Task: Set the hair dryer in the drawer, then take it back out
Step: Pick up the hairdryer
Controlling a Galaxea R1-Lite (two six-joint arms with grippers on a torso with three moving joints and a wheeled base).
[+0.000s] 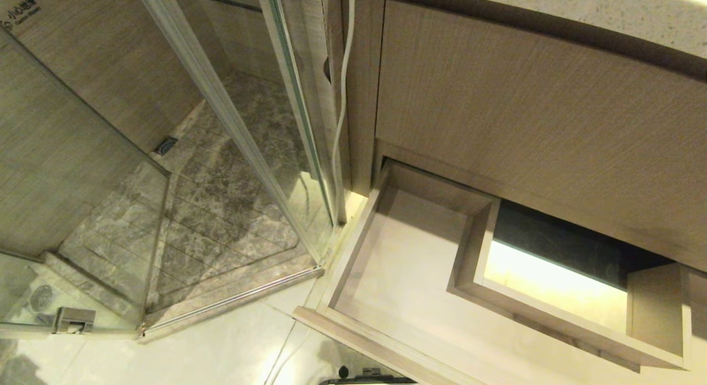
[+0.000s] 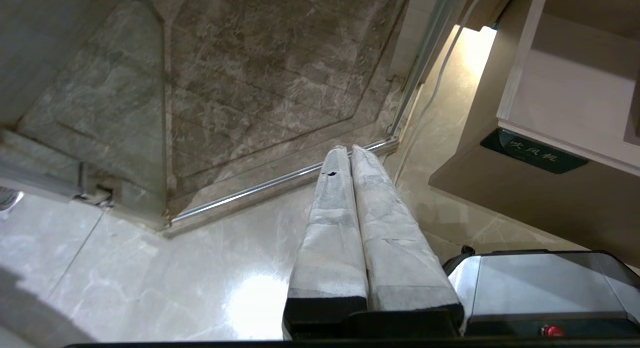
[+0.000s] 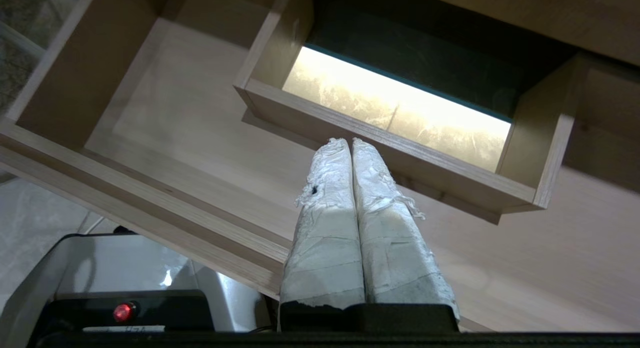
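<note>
Right claw (image 3: 348, 147) closed, empty, above open drawer (image 3: 200, 118), left claw (image 2: 348, 154) closed

Legible markings: two signs, both partly readable.
Dark label plate (image 2: 533, 151) on the drawer (image 2: 525, 198) front corner: pale Chinese characters, apparently 吹风机. Caution sticker (image 1: 21, 13) on the shower glass (image 1: 66, 153): Chinese characters over small, illegible English print.

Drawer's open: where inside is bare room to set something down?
The open beige wood-grain drawer has bare floor between its left wall and the raised box-shaped cutout, and along the front edge before that cutout. The cutout fills the rear middle. Both grippers, left and right, are shut and empty.
</note>
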